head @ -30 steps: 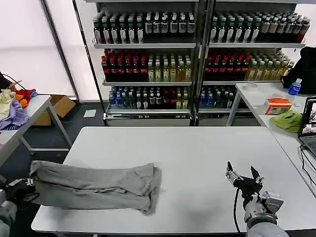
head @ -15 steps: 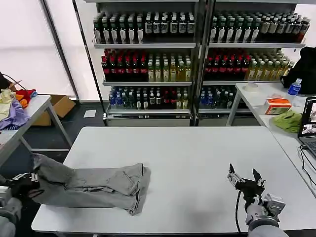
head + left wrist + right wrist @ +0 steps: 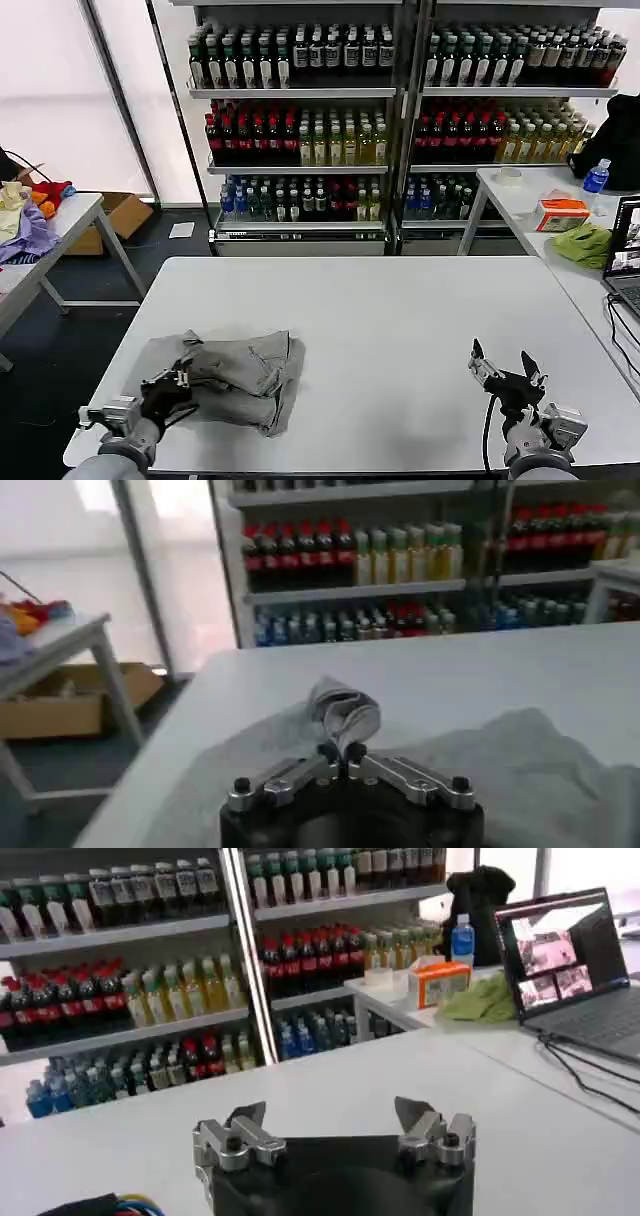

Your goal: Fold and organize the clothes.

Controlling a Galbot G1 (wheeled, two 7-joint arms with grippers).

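Between left gripper's [image 3: 340, 750] fingertips, trouser [image 3: 235, 375] fold.

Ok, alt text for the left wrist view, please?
The left pincer is shut on a pinched fold of the grey trousers, which lie rumpled on the white table. Shelves of bottled drinks stand behind.

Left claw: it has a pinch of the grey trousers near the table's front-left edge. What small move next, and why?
Probably carry that pinch across toward the table's middle and lay it flat. The left claw is shut on a raised fold of the grey trousers, which lie bunched near the edge of the table. The right claw is open, apart from the cloth.
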